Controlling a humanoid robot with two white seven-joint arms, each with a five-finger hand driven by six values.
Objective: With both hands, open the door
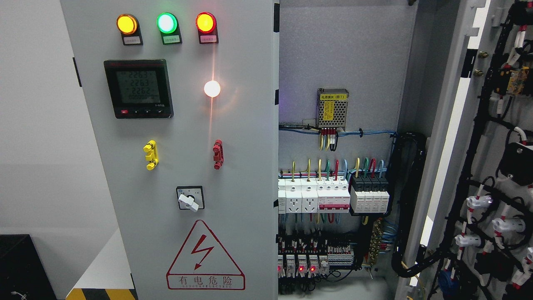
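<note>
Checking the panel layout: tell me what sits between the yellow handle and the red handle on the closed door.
Bare grey door panel between the yellow handle and red handle, in the head view.

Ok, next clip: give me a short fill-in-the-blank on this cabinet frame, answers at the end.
1. The right door of the cabinet stands ____.
2. Of the three lamps on the left door, the middle lamp glows ____.
3. Below the rotary switch sits a red warning triangle with a ____ symbol.
4. The number of robot hands in view is ____.

Answers: open; green; lightning bolt; zero
</note>
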